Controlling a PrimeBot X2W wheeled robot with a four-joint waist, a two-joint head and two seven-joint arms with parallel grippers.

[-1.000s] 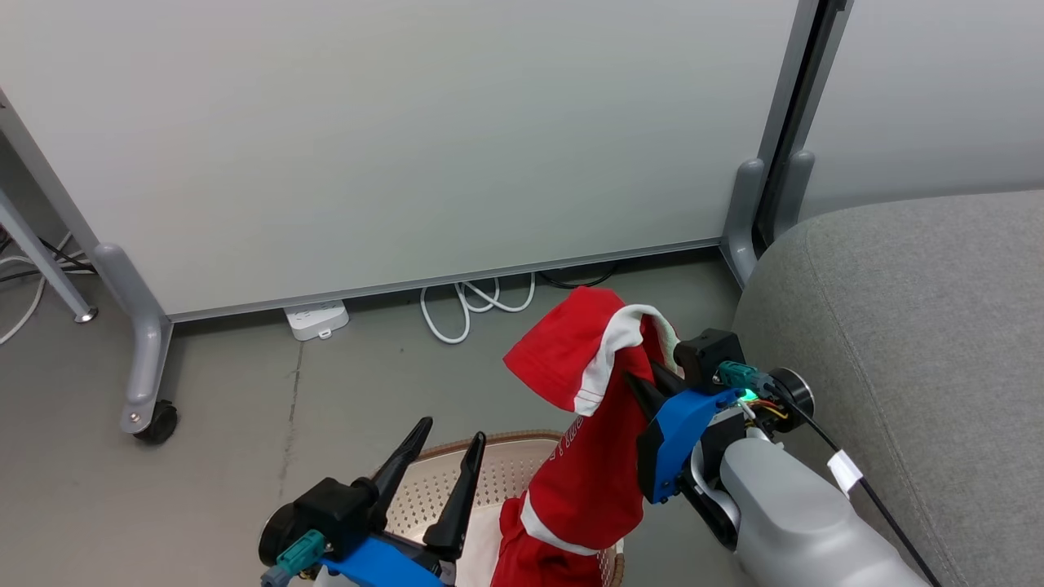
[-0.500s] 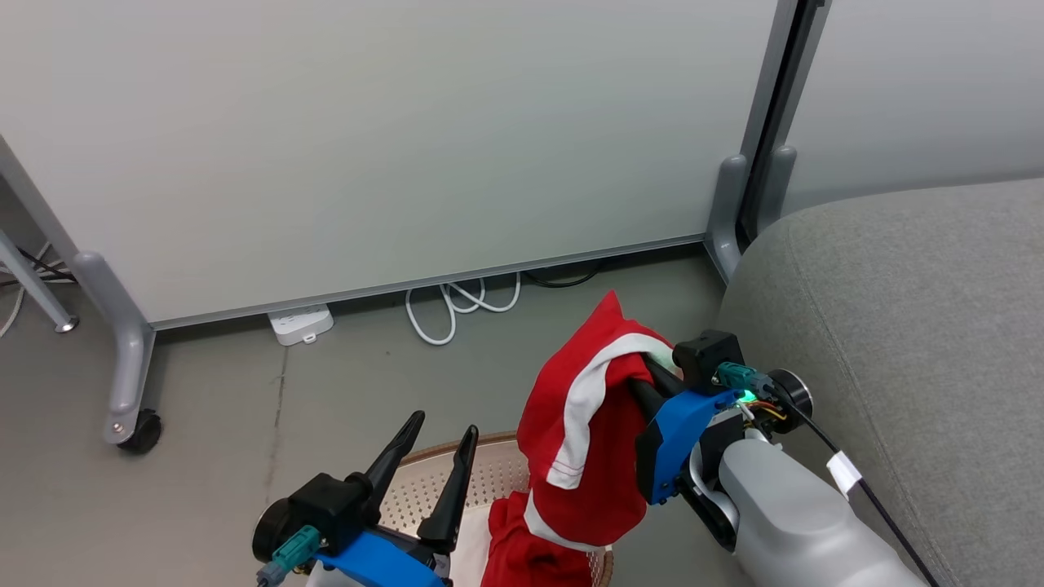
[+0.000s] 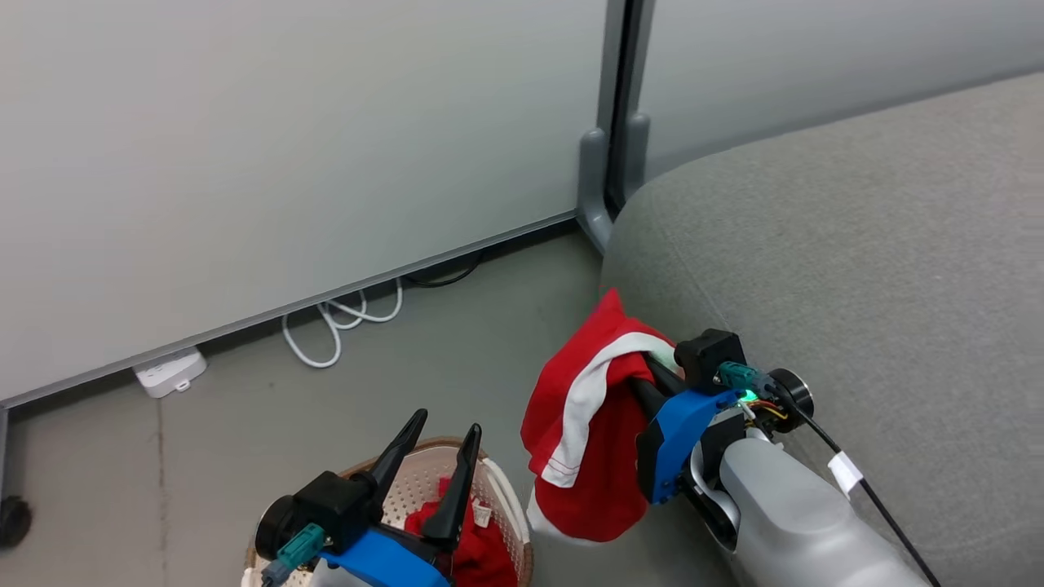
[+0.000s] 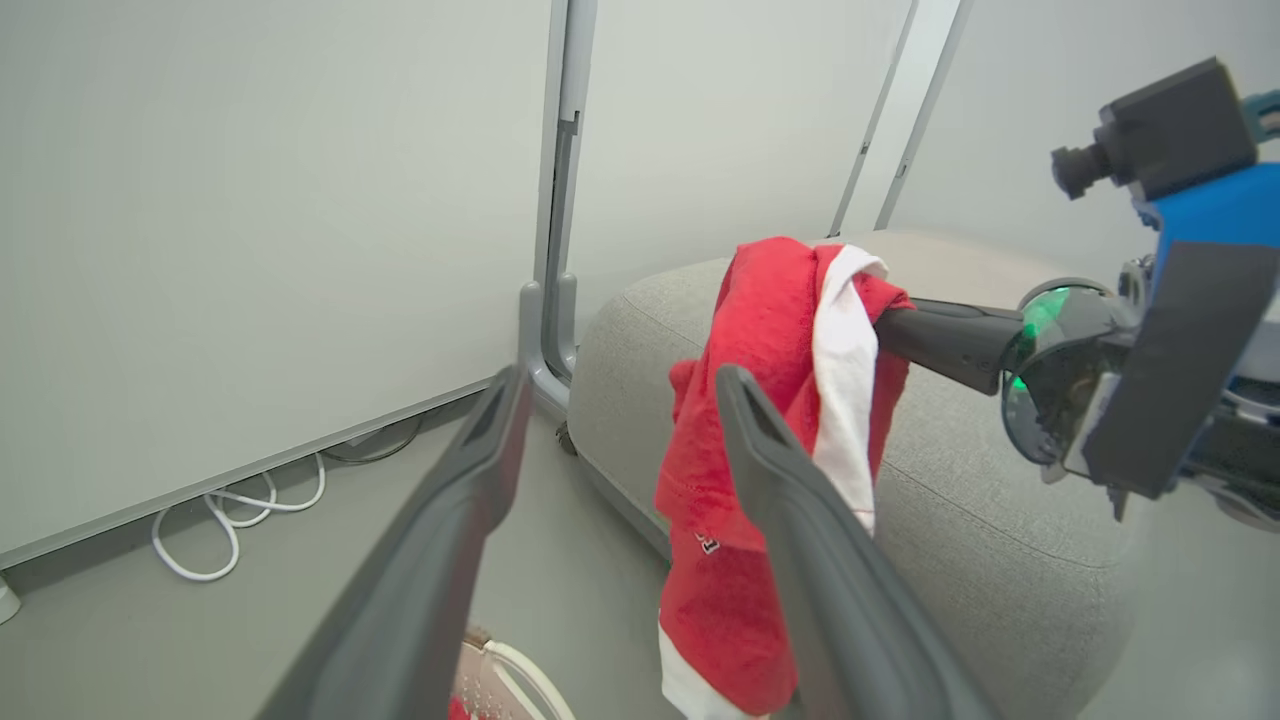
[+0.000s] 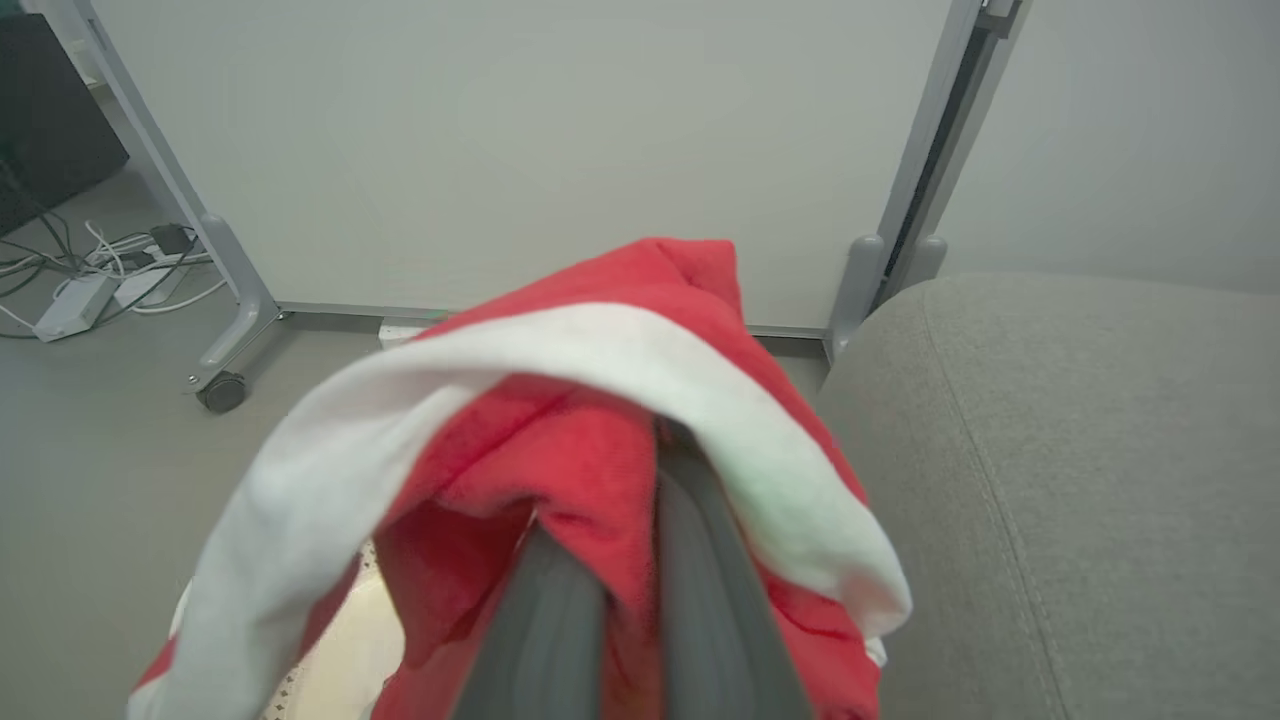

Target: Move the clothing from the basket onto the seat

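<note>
Head view: my right pincer [image 3: 648,375], the farther-reaching arm, clamps a red garment [image 3: 587,456] hanging just off the seat [image 3: 856,244], which lies to its right. My left pincer [image 3: 444,428] gapes empty over the basket [image 3: 420,489], more clothing [image 3: 481,558] inside.

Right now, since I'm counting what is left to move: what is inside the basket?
Red clothing lies in the basket, against its perforated wall. The open left pincer covers the near part, so the number of pieces is hidden.
</note>
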